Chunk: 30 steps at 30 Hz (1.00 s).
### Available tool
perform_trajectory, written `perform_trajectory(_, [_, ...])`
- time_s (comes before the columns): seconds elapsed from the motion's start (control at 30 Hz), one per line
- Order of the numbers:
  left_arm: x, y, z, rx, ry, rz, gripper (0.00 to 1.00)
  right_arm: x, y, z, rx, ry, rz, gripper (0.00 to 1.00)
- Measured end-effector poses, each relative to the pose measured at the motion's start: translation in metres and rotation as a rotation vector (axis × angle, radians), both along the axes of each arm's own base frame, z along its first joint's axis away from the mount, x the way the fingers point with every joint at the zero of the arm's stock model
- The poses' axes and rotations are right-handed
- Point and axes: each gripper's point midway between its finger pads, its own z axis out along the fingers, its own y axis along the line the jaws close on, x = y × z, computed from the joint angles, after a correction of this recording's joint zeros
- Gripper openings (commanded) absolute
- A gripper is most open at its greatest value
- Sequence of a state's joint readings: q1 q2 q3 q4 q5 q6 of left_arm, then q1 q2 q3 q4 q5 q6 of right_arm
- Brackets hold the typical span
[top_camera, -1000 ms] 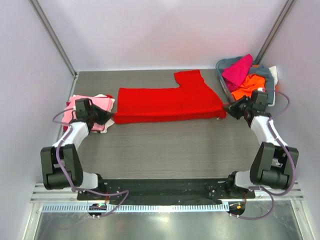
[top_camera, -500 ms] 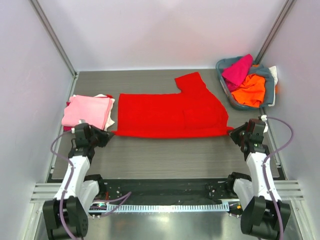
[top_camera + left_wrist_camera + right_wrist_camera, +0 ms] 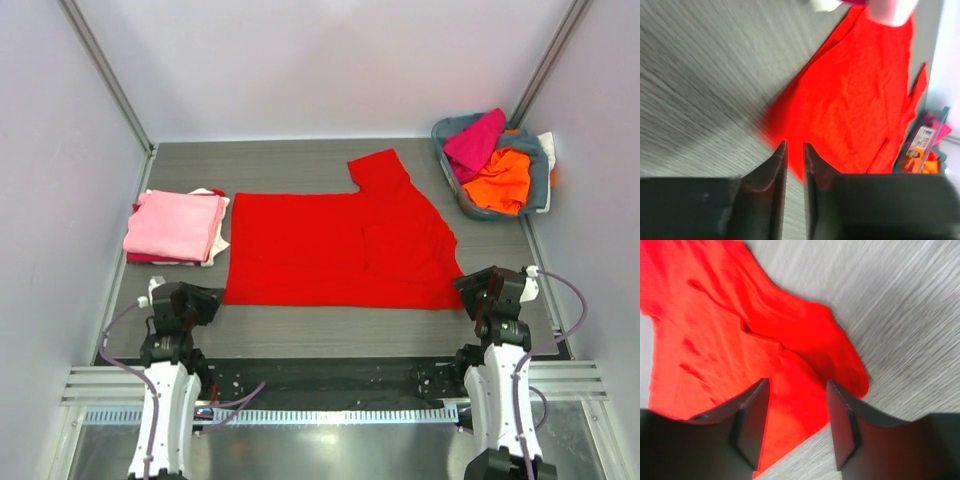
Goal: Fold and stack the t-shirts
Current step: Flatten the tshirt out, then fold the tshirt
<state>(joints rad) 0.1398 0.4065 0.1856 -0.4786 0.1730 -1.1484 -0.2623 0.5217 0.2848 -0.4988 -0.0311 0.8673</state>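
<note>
A bright red t-shirt (image 3: 340,245) lies spread flat across the middle of the table, one sleeve pointing to the back. My left gripper (image 3: 206,300) sits low at the shirt's near left corner. In the left wrist view its jaws (image 3: 794,147) stand a narrow gap apart, with the red cloth (image 3: 860,100) just past the tips and nothing pinched. My right gripper (image 3: 468,285) is at the near right corner. Its jaws (image 3: 797,385) stand wide apart over the red cloth (image 3: 715,330), not gripping it. A folded pink t-shirt (image 3: 175,225) tops a stack at the left.
A grey-blue basket (image 3: 541,168) at the back right holds a magenta shirt (image 3: 475,138) and an orange shirt (image 3: 500,180), with white cloth at its far side. Metal frame posts rise at both back corners. White walls close in the table.
Both grippers drew the shirt's near edge toward the front of the table, laying it out wider. Both then went from shut to open and let go of the corners.
</note>
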Motion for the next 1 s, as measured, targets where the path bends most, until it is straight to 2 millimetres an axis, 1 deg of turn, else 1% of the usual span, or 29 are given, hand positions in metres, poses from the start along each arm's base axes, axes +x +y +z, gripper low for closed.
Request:
perform_trajectory(0.03, [-0.001,0.002,0.002,0.007,-0.015,0.010,0.47,0.000,-0.002,0.004,-0.006,-0.018,-0.013,0.63])
perform_trajectory(0.1, [-0.002,0.003,0.009,-0.005,-0.050,0.037,0.55,-0.001,-0.004,0.011,-0.015,-0.053,-0.037,0.66])
perform_trajectory(0.13, [-0.003,0.003,0.010,-0.015,-0.052,0.046,0.56,-0.002,-0.005,0.015,-0.019,-0.068,-0.047,0.66])
perform_trajectory(0.23, [-0.008,0.001,0.002,-0.032,-0.004,0.052,0.60,-0.004,-0.008,0.023,-0.036,-0.075,-0.059,0.63])
perform_trajectory(0.3, [-0.012,0.001,-0.002,-0.035,0.026,0.052,0.60,-0.003,-0.010,0.033,-0.053,-0.084,-0.057,0.62])
perform_trajectory(0.33, [-0.013,0.001,-0.001,-0.034,0.032,0.051,0.61,-0.001,-0.012,0.040,-0.066,-0.093,-0.051,0.60])
perform_trajectory(0.4, [-0.011,0.001,0.009,-0.024,0.018,0.046,0.63,0.006,-0.013,0.055,-0.086,-0.108,-0.029,0.58])
perform_trajectory(0.43, [-0.008,0.002,0.020,-0.015,0.000,0.041,0.65,0.011,-0.012,0.062,-0.090,-0.116,-0.013,0.55])
perform_trajectory(0.53, [0.004,0.005,0.056,0.022,-0.058,0.021,0.66,0.029,-0.010,0.074,-0.090,-0.121,0.043,0.55])
perform_trajectory(0.63, [0.030,0.008,0.096,0.061,-0.108,-0.013,0.65,0.052,-0.004,0.078,-0.086,-0.095,0.119,0.55])
perform_trajectory(0.67, [0.039,0.009,0.103,0.070,-0.111,-0.025,0.65,0.060,-0.001,0.080,-0.091,-0.094,0.147,0.55])
perform_trajectory(0.73, [0.059,0.009,0.113,0.088,-0.105,-0.057,0.65,0.078,0.012,0.079,-0.103,-0.060,0.220,0.55])
perform_trajectory(0.83, [0.088,0.006,0.112,0.116,-0.054,-0.116,0.64,0.108,0.034,0.081,-0.153,-0.020,0.330,0.55])
perform_trajectory(0.93, [0.121,0.004,0.107,0.142,-0.003,-0.178,0.64,0.148,0.058,0.088,-0.212,-0.006,0.421,0.55])
perform_trajectory(1.0, [0.144,0.004,0.108,0.164,0.007,-0.212,0.64,0.176,0.070,0.093,-0.239,-0.012,0.460,0.55])
